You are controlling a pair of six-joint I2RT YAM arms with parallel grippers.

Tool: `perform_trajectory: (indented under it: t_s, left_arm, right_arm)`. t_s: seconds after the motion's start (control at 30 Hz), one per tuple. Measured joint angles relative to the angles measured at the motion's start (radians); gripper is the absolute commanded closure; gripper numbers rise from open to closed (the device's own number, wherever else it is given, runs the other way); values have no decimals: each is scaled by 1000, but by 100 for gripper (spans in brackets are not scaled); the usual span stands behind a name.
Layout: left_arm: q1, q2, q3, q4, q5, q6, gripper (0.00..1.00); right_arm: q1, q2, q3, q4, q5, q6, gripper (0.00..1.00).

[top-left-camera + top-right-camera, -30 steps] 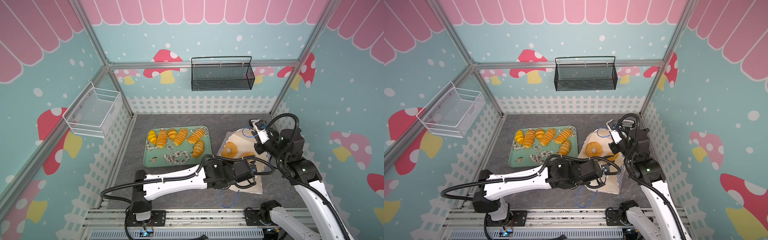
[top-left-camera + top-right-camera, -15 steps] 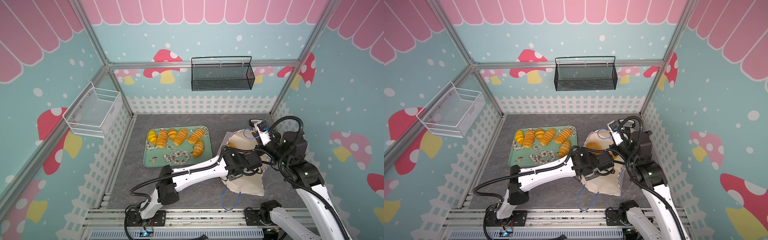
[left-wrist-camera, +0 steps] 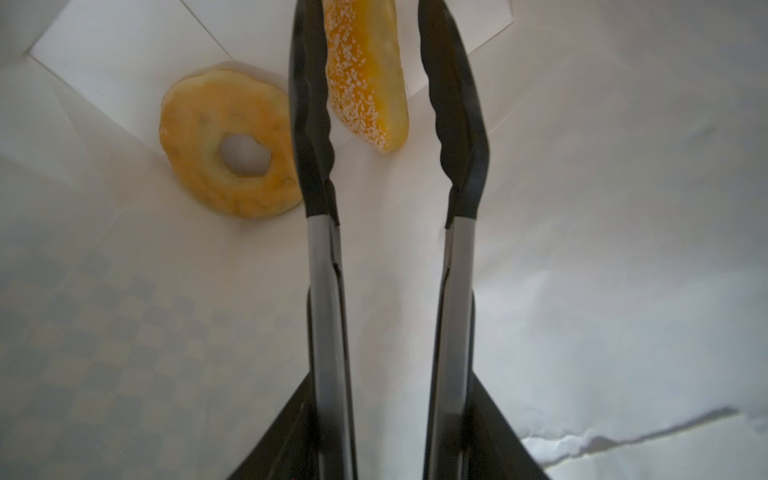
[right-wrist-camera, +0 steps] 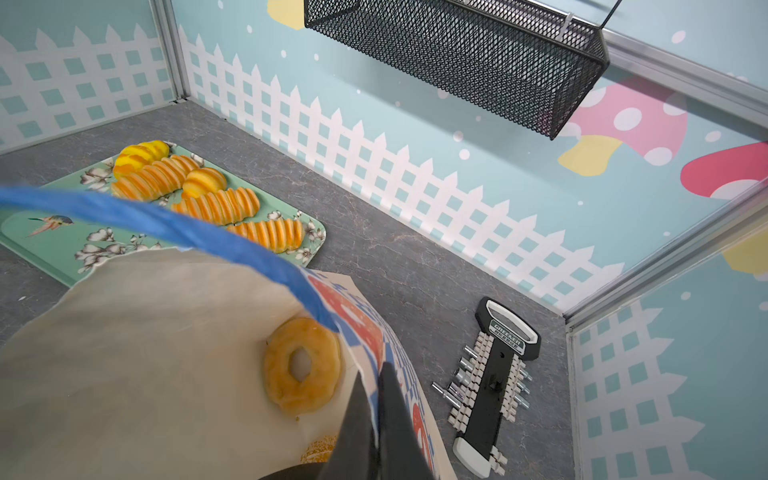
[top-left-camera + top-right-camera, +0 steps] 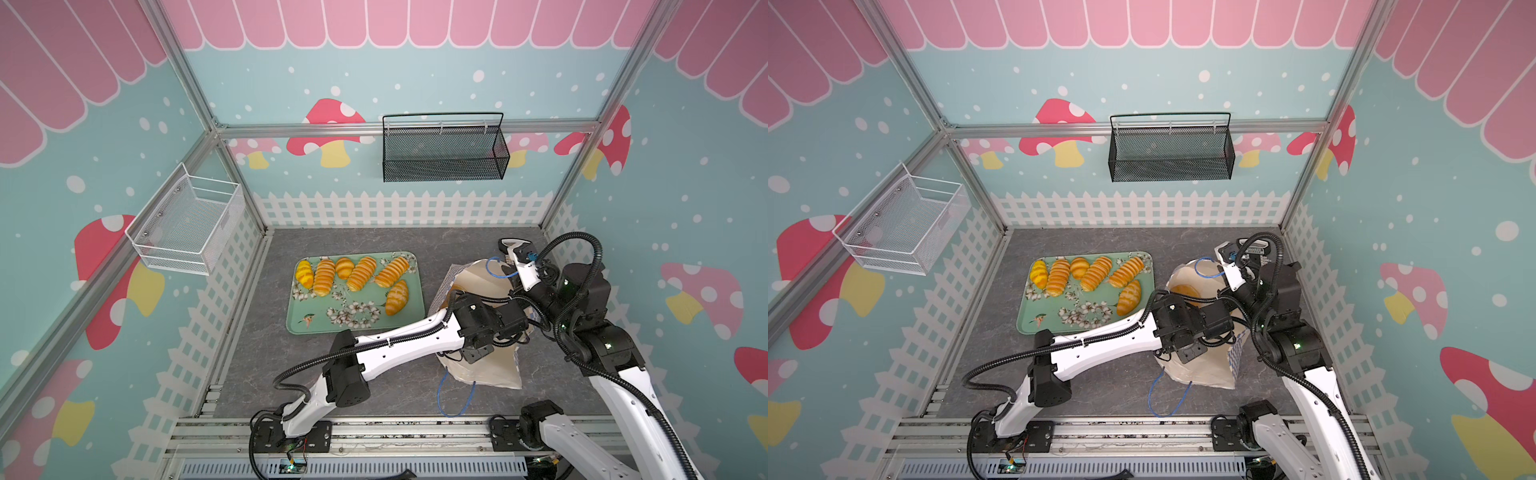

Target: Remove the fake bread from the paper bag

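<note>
The bag (image 5: 478, 370) sits just right of the tray (image 5: 299, 309), six loaves (image 5: 361, 274) lined up on that. Down inside the bag there's a bagel (image 3: 195, 137) and a speckled loaf (image 3: 365, 83). The left gripper (image 3: 376, 83) has its jaws spread either side of the speckled one, while the right gripper (image 4: 376, 415) is pinched tight on the bag's rim

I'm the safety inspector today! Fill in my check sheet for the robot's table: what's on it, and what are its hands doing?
surface: grey tabletop with a green flowered tray.
job's things: six breads on the tray; ring bagel and speckled loaf inside the paper bag.
clutter: black tool rack beside the bag.
grippers: left gripper open inside the bag, tongs on either side of the speckled loaf; right gripper shut on the bag's rim.
cables: black hose on each arm; blue cord handle lies on the tabletop.
surroundings: black mesh basket and white wire basket on the walls.
</note>
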Motion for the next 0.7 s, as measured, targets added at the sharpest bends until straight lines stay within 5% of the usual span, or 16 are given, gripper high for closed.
perform_trajectory:
  t_s: [0.7]
  left_arm:
    - [0, 89, 27, 9, -30, -54, 51]
  right_arm:
    - [-9, 22, -6, 37, 26, 6, 100]
